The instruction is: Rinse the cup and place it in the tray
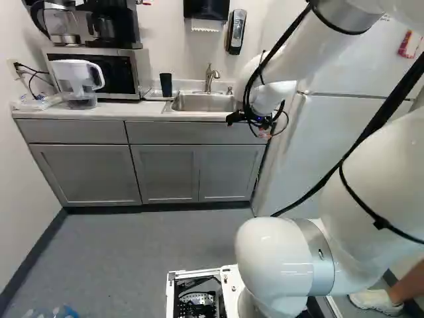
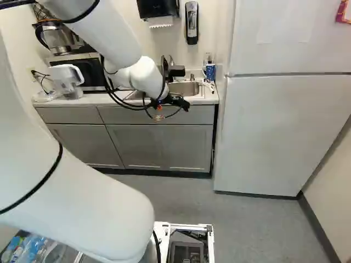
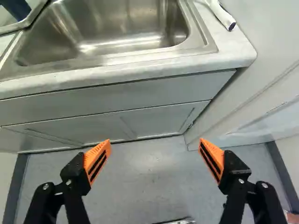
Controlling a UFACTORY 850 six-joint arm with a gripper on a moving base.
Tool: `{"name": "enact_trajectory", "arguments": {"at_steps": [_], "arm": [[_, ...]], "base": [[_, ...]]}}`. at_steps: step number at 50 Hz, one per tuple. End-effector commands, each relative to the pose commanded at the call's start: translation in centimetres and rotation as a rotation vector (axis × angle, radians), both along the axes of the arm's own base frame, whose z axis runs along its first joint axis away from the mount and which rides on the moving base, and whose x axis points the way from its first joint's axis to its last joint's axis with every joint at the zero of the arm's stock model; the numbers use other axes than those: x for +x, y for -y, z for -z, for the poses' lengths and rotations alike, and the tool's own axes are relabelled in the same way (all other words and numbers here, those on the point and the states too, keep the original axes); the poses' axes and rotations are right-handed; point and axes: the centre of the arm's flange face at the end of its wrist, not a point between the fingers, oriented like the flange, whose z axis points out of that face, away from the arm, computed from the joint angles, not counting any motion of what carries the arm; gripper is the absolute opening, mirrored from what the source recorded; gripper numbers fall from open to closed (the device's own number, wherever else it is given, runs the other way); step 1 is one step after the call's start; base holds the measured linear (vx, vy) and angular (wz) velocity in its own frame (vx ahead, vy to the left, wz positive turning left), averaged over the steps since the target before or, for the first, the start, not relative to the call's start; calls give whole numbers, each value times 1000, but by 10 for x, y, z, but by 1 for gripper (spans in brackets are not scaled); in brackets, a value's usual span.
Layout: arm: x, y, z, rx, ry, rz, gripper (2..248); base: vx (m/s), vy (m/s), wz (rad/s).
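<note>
Dark blue cup (image 1: 165, 85) beside the sink (image 1: 202, 103)

It stands upright toward the back edge of the desk (image 1: 129, 111). The pincer (image 1: 249, 121) is let go, spread wide, out past the desk's front edge.

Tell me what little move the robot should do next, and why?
Probably ease the gripper left and forward, towards the dark cup: its fingers are open with nothing between them, and the cup stands beyond the left side of the sink.
</note>
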Motion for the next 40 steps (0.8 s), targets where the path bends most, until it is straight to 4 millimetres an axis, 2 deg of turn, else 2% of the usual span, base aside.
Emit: {"name": "enact_trajectory", "arguments": {"at_steps": [19,40], "arm": [[-27,-16,42,-26,116,-33,247],[-58,-29,78,-43,226,-69,247]], "base": [[0,0,0],[0,0,0]]}}
